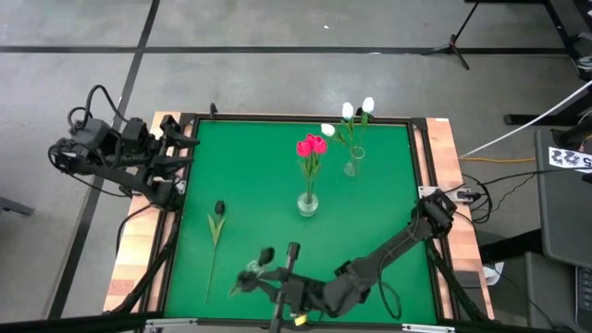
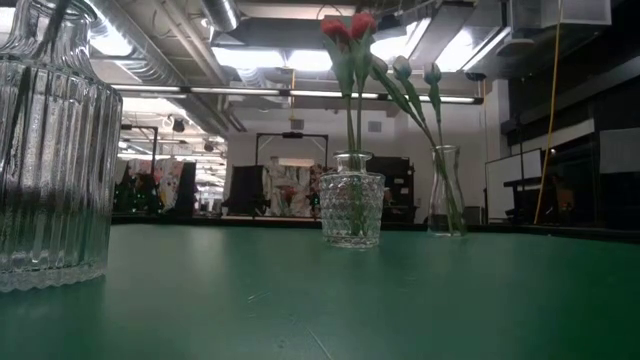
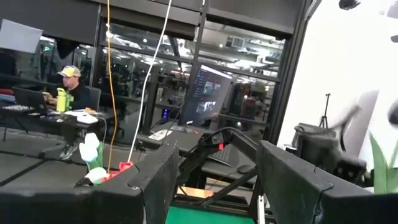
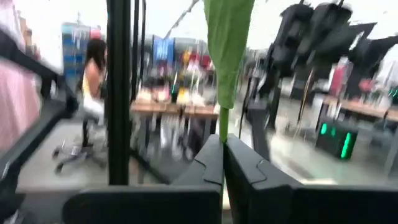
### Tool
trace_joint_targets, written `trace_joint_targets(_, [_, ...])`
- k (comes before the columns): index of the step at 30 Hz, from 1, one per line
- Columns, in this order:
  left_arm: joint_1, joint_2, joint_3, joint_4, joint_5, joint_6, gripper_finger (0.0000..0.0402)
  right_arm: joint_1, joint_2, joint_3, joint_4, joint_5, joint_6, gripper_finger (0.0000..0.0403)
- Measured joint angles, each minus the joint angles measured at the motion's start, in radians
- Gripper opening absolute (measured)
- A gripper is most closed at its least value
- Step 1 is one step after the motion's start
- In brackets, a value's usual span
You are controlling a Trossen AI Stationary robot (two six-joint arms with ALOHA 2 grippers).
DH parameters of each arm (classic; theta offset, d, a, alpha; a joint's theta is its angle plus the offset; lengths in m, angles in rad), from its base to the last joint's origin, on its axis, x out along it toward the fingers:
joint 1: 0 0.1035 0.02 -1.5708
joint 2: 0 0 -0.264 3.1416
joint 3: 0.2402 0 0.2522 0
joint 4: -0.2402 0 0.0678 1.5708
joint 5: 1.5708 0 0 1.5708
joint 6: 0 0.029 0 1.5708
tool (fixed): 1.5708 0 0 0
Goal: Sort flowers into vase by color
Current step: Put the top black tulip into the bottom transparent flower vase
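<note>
Right wrist view: end effector [image 4: 222,152] pinching dark tulip [image 4: 227,43].

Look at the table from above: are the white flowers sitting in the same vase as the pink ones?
No, the white flowers stand in their own vase, beside the vase holding the pink flowers.

It was a robotics lab or open workshop hall, with the green-topped table [image 1: 370,231] standing on a bare grey concrete floor [image 1: 277,83] marked with dark lines. Beyond the table the low view showed exposed ducts and strip lights [image 2: 300,92] under an open ceiling. Farther out from the table were desks, where a person in a cap [image 3: 73,87] sat at a laptop, a large monitor [image 3: 208,99] stood, and cables [image 3: 111,81] hung down.
</note>
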Motion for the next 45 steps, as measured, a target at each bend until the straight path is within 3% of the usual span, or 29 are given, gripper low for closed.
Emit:
trace_joint_targets(8, [0.0, -0.003, 0.0, -0.005, -0.001, 0.021, 0.0214, 0.072, 0.0, 0.0, 0.048, -0.053, -0.056, 0.0])
trace_joint_targets(15, [0.0, -0.003, 0.0, -0.032, -0.023, 0.025, 0.0214, 0.145, -0.002, -0.019, -0.047, 0.188, 0.043, 0.0])
trace_joint_targets(20, [0.0, -0.003, 0.0, -0.035, -0.027, 0.025, 0.0214, 0.117, -0.002, -0.147, -0.042, 0.239, 0.252, 0.0])
trace_joint_targets(23, [0.0, -0.003, 0.0, -0.035, -0.027, 0.025, 0.0214, 0.096, -0.001, -0.227, 0.062, 0.254, 0.291, 0.0])
trace_joint_targets(27, [0.0, -0.003, 0.0, -0.036, -0.028, 0.025, 0.0214, 0.064, -0.001, -0.263, 0.199, 0.2, 0.183, 0.0])
trace_joint_targets(38, [0.0, -0.003, 0.0, -0.053, -0.038, 0.025, 0.0214, -0.059, -0.001, -0.266, 0.195, -0.046, 0.134, 0.0])
trace_joint_targets(45, [0.0, -0.003, 0.0, -0.052, -0.038, 0.025, 0.0214, -0.065, -0.001, -0.266, 0.17, -0.057, 0.131, 0.0])
